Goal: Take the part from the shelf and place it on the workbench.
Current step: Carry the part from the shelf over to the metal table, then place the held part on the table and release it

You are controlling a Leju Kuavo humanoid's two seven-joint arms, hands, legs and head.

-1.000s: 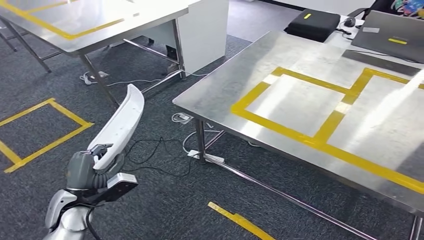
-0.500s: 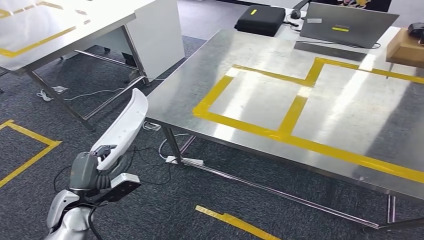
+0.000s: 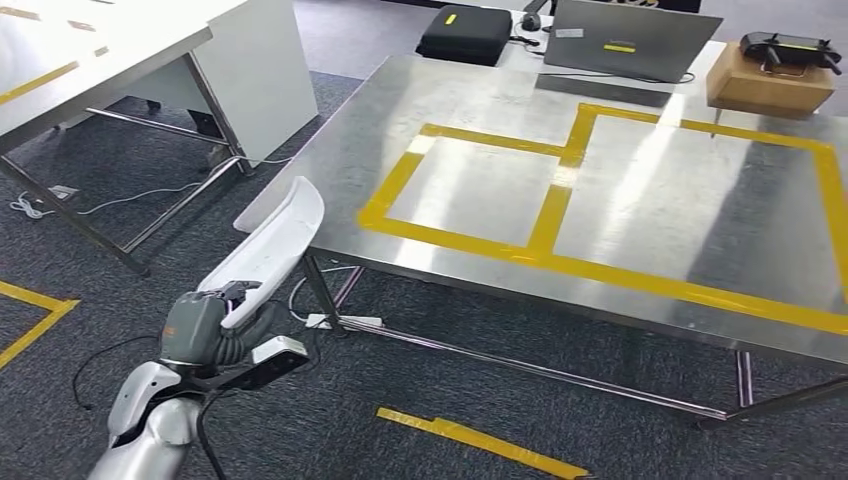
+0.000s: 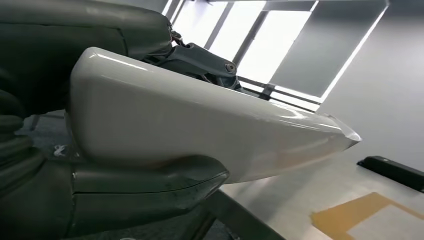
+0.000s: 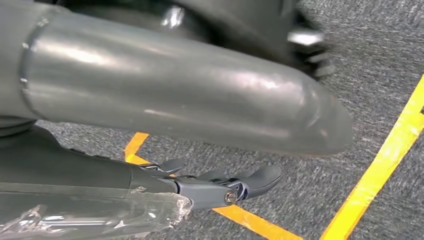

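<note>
Head view — left hand (image 3: 205, 330) raised, grasping white part (image 3: 272, 245), right hand (image 5: 220, 187) seemingly empty, fingers extended.

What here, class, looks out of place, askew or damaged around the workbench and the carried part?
Nothing looks damaged or spilled. The left hand grips the white part at its lower end, tilted up toward the workbench corner. Loose cables trail over the carpet under the tables.

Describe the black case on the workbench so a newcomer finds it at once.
Start at the steel workbench marked with yellow tape. At its far edge lies the black case, left of the grey laptop. It is black, with a small yellow label on top.
</note>
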